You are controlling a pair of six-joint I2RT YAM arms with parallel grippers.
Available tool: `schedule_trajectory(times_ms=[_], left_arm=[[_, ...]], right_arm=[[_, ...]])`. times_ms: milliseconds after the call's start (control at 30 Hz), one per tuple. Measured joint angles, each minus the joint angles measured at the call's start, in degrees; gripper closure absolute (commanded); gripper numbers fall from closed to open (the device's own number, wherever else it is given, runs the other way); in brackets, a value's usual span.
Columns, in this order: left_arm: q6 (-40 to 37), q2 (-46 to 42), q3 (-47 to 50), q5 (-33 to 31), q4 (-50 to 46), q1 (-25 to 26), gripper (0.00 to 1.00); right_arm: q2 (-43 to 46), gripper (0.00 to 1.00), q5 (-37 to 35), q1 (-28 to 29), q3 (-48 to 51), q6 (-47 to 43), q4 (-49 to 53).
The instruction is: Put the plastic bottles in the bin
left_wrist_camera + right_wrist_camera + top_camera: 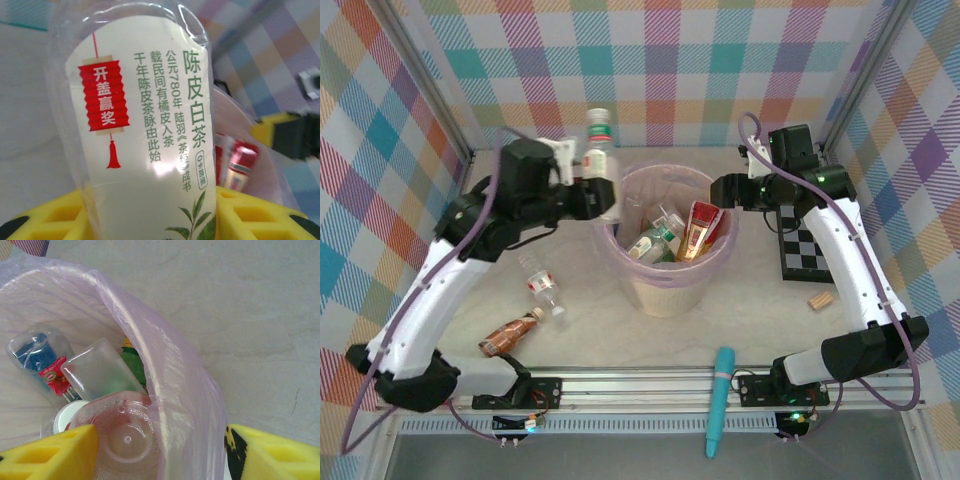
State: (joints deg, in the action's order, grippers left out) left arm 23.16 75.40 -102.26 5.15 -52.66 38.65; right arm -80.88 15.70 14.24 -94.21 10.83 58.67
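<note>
The left gripper (592,196) is clamped on a tea bottle (603,160) with a pale label (red lantern and green leaves printed on it). The bottle's long axis is upright, cap up. It hangs just at the far-left rim of the bin (665,295), so the opening lies down and to the gripper's right, and a short inward shift should precede any drop. The right gripper (725,190) hovers over the opposite rim with its jaws apart, holding nothing. A clear bottle (542,283) and a copper-brown bottle (510,335) lie on the worktop (770,320) — both nearer the left arm.
</note>
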Motion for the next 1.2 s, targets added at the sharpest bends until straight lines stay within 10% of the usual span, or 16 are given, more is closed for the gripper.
schedule_trajectory(times_ms=[400, 700, 1200], left_arm=[[-3.9, 18.1, -9.9, -0.8, -9.0, 11.8, 0.59], [-4.6, 16.7, -8.4, -2.4, -11.7, 11.8, 0.2], [-6.8, 16.3, -10.2, -11.4, -8.9, 11.9, 0.47]], right_arm=[[0.6, 0.31, -0.5, 0.0, -0.3, 0.3, 0.4], [0.6, 0.31, -0.3, 0.0, -6.3, -0.2, 1.4], [0.6, 0.3, 2.2, 0.0, -7.1, -0.2, 1.4]])
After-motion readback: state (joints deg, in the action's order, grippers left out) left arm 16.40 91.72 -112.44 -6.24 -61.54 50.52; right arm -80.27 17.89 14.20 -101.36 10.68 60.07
